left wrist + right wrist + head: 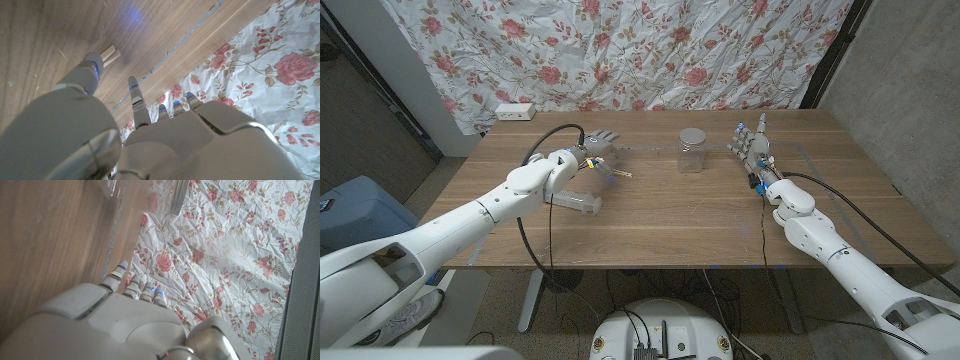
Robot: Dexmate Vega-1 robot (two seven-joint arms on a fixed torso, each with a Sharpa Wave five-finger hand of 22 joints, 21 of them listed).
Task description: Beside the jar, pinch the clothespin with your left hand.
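Observation:
A small wooden clothespin (618,175) lies on the wooden table (660,215), left of a clear glass jar (692,150) with a grey lid. My left hand (590,150) hovers just left of the clothespin with its fingers spread, holding nothing. In the left wrist view the thumb's tip (92,67) is close beside the clothespin's (111,54) wooden ends; I cannot tell whether they touch. My right hand (752,148) stands to the right of the jar, fingers pointing up and empty. The jar's glass (140,195) shows past my right hand (130,310).
A white power strip (514,112) lies at the table's back left corner. A floral cloth (640,50) hangs behind the table. A blue bin (360,205) stands on the floor at the left. A black cable (545,140) loops over my left arm.

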